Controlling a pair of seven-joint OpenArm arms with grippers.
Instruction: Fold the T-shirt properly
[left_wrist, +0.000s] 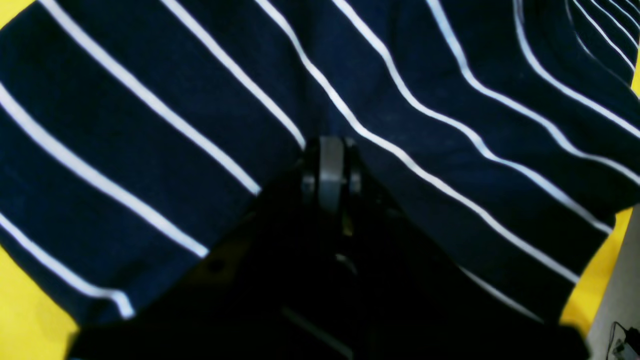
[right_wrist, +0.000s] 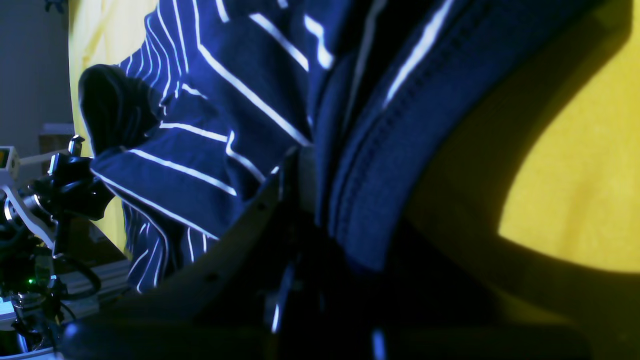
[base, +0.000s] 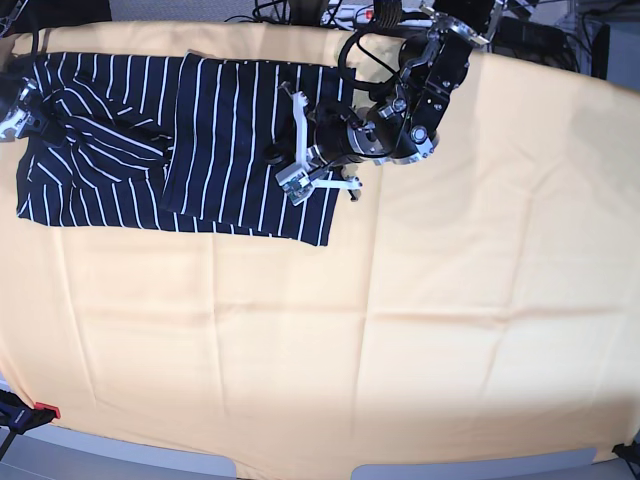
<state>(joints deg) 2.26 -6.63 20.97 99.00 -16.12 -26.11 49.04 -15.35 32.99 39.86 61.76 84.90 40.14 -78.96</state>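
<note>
A dark navy T-shirt (base: 150, 140) with thin white stripes lies at the far left end of a bench (base: 400, 330) draped in yellow-orange cloth. Seen from the base view, the shirt's long axis runs left to right along the far edge. Its right part has been laid over as a flat panel, while its left part is bunched and wrinkled.

The left gripper (base: 272, 155) reaches in from the right and sits over the folded panel, near the panel's right edge. In the left wrist view its fingers (left_wrist: 330, 170) appear pressed together against the striped fabric; whether any cloth is pinched between them cannot be told.

The right gripper (base: 22, 105) is at the shirt's far left edge, mostly out of frame in the base view. Its wrist camera shows a thick hemmed edge of the shirt running down between its fingers (right_wrist: 295, 175), so they look closed on the fabric, which hangs in lifted folds above the yellow cloth.

The shirt thus stretches between the two arms, each at one end. The crumpled left end lies nearest the right arm, so a next fold would likely carry that end rightward along the long axis toward the flat panel.
</note>
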